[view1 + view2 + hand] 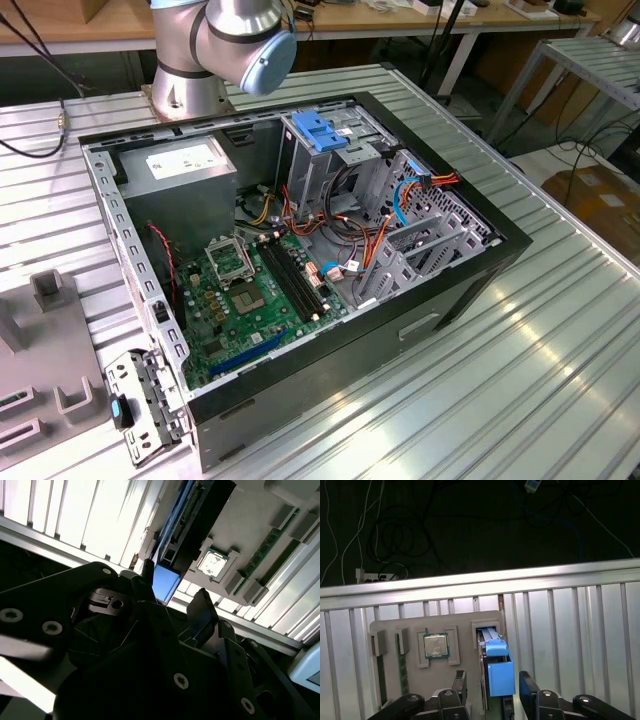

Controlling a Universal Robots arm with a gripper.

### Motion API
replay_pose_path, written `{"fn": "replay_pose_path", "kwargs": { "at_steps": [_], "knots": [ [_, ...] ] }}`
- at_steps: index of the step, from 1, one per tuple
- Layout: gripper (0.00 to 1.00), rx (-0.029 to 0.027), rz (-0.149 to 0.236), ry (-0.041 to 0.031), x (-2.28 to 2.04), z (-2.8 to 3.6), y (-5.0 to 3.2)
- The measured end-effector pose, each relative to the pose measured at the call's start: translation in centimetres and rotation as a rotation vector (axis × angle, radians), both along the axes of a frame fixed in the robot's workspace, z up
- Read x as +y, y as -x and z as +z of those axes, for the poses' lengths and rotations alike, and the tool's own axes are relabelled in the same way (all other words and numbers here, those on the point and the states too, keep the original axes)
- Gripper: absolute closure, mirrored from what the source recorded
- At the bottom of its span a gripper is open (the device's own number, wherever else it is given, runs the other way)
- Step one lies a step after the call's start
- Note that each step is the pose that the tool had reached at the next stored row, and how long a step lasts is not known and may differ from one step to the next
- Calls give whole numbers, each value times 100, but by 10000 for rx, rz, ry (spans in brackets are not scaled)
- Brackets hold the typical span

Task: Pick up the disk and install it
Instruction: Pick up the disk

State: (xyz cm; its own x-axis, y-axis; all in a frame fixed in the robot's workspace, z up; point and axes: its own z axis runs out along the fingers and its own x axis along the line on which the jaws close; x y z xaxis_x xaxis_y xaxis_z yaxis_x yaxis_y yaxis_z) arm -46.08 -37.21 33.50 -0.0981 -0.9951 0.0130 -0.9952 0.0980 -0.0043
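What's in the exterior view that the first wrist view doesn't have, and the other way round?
Exterior view: the open computer case with its green motherboard, and the arm's base. First wrist view: the disk standing on edge, a chip beside it, and the open gripper straddling the disk. Both: the ribbed metal table and, it seems, the grey tray.

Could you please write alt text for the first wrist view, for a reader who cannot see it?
The open gripper straddles the blue-railed disk, which stands on edge in a slot of a grey holder. A processor chip sits in the neighbouring recess; the holder lies on a ribbed metal table.
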Motion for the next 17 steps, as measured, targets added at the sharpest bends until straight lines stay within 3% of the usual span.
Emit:
{"fn": "replay_pose_path", "kwargs": {
  "at_steps": [6, 17],
  "knots": [
    [46, 1, 0, -87, 16, -51, 3],
    [46, 25, 98, -109, 22, -284, 33]
  ]
}}
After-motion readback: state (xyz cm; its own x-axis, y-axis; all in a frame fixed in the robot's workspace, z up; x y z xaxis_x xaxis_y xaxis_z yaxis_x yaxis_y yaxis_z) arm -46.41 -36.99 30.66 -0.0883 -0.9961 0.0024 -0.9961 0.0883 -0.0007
